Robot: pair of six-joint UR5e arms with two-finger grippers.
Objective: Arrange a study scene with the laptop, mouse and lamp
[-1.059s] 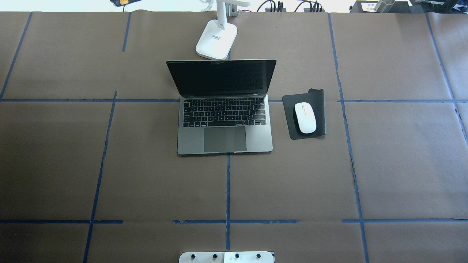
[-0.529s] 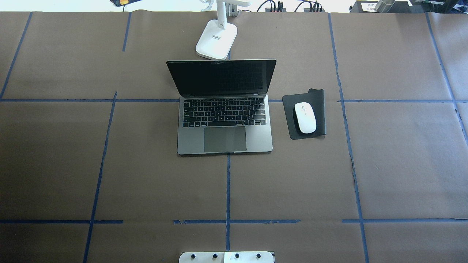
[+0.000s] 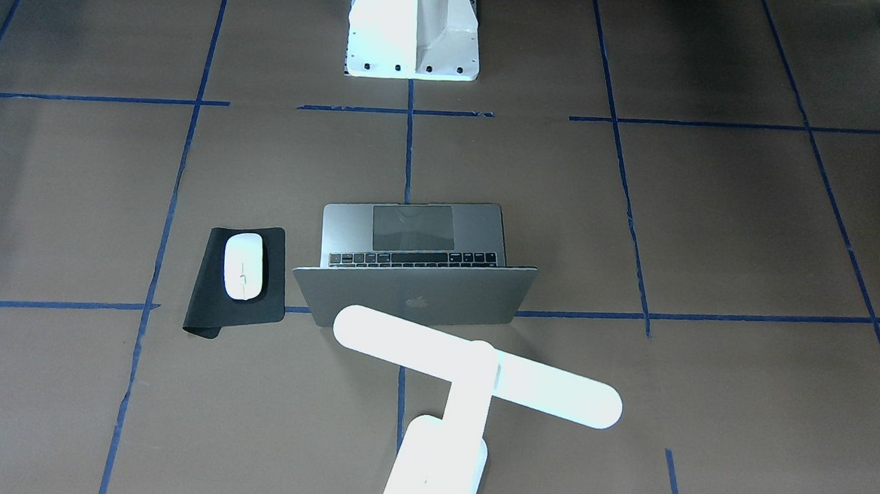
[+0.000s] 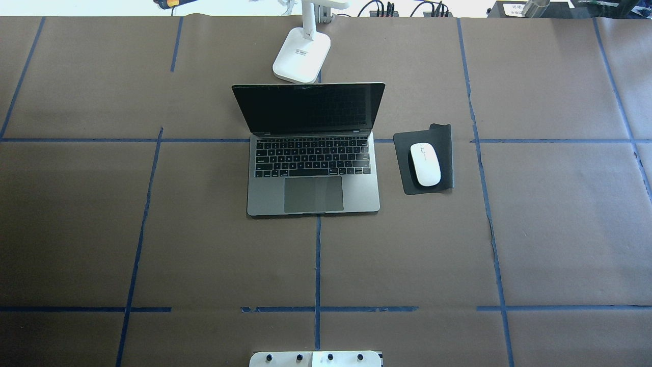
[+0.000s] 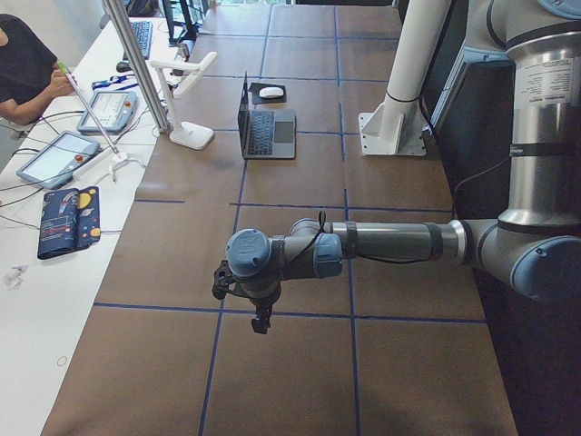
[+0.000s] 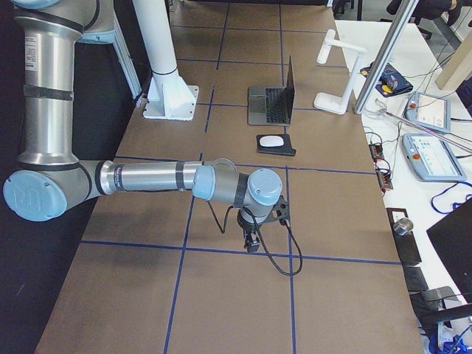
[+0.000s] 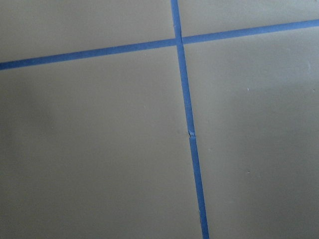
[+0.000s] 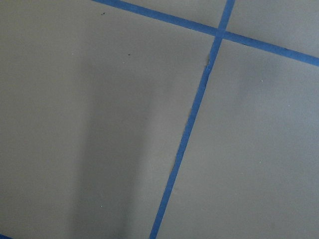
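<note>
Front-facing view: the laptop (image 3: 415, 295) stands open at frame centre with its logo lid toward the camera and its keys toward the robot, probably to suit a user seated there. The mouse (image 3: 244, 266) lies on a black mat (image 3: 210, 318) just left of it, long axis up-down. The lamp (image 3: 471, 369) bar slants down to the right.

Overhead view: lamp base top centre, behind the screen. The layout looks finished.

Side views: the left pincer (image 5: 260, 324) and right pincer (image 6: 251, 245) hang over bare counter (image 4: 153, 229), well apart from everything, likely parked. I cannot tell whether either is spread.

Wrist views: only blue tape (image 7: 187, 124) on paper.
</note>
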